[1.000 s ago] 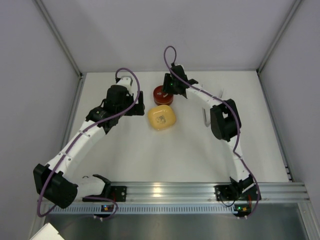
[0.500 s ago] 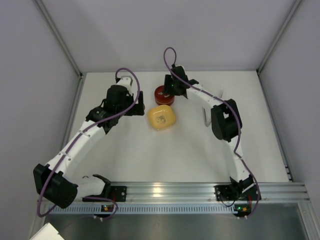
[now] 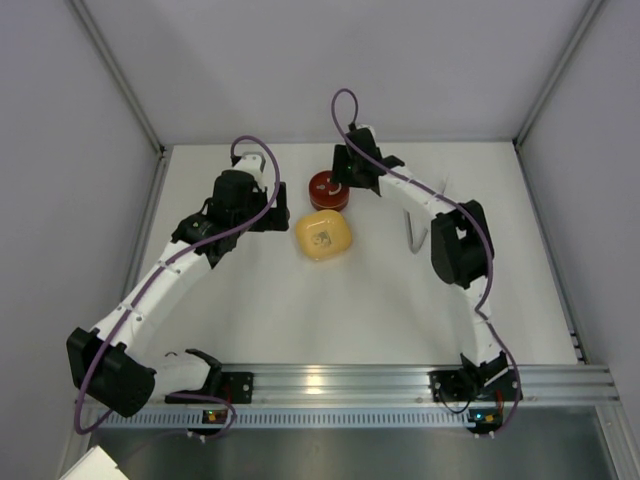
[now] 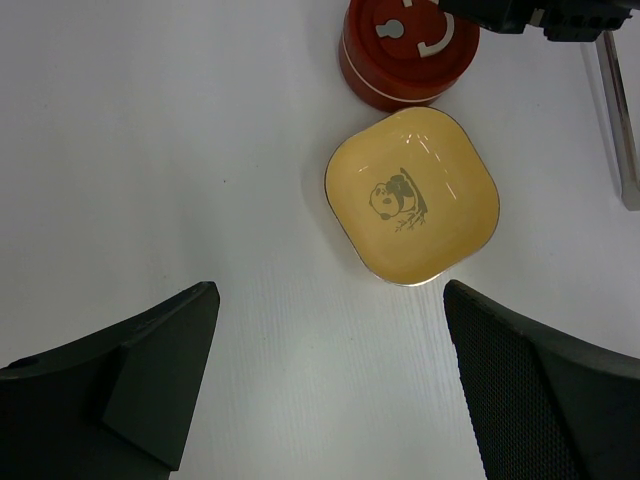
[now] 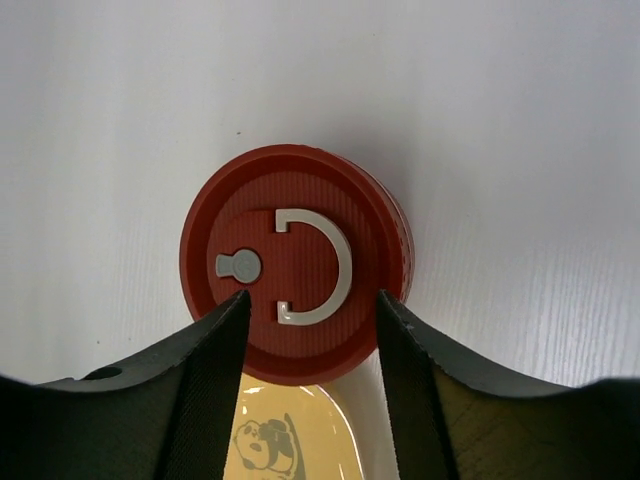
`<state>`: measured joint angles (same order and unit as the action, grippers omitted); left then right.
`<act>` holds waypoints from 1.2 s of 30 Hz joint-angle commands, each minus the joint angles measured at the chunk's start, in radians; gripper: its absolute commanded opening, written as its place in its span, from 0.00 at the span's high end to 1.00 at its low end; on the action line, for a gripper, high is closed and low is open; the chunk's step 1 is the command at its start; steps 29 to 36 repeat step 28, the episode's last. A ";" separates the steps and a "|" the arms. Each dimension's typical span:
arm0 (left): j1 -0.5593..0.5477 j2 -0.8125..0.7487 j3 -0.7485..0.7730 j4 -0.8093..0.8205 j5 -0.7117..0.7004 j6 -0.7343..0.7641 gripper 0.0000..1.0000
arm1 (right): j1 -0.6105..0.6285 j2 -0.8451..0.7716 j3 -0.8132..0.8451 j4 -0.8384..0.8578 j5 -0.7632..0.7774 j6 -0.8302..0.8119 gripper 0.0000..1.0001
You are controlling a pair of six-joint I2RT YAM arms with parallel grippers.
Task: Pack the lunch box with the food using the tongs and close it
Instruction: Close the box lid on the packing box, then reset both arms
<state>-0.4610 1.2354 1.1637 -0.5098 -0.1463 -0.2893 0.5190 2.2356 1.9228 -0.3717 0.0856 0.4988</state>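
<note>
Right wrist view: my right gripper (image 5: 312, 300) hangs over the closed lunch box (image 5: 295, 265), jaws partly apart, gripping nothing. That box sits just beyond the yellow dish (image 4: 412, 195). The tongs (image 3: 413, 236) lie right of the dish. My left gripper (image 4: 328, 295) gapes wide, empty.

The left arm (image 3: 165, 270) stretches forward along the left side with a bend at the elbow, and the left gripper (image 4: 330, 292) hangs facing down, its two dark fingers (image 4: 150, 370) spread wide with nothing between them. Over on the other side the right arm (image 3: 458, 245) arcs forward and curls inward toward the centre, right gripper (image 5: 310, 305) pointing straight down, jaws parted and gripping nothing.
</note>
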 commanded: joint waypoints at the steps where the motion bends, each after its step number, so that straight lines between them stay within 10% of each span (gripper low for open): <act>1: -0.001 -0.004 -0.002 0.008 -0.010 0.002 0.01 | -0.017 -0.149 -0.030 0.008 0.055 -0.020 0.46; 5: 0.001 -0.004 -0.001 0.007 -0.018 0.006 0.01 | -0.016 -0.270 -0.158 0.050 0.086 -0.034 0.35; 9: 0.001 -0.005 0.002 0.007 -0.033 0.010 0.01 | -0.016 -0.467 -0.335 0.126 0.108 -0.051 0.01; 22: 0.001 -0.034 -0.002 0.007 -0.050 0.015 0.01 | -0.014 -1.287 -0.964 0.065 0.265 -0.083 0.01; 36: 0.001 -0.036 -0.002 0.010 -0.041 0.012 0.01 | -0.016 -1.400 -0.998 -0.019 0.324 -0.097 0.01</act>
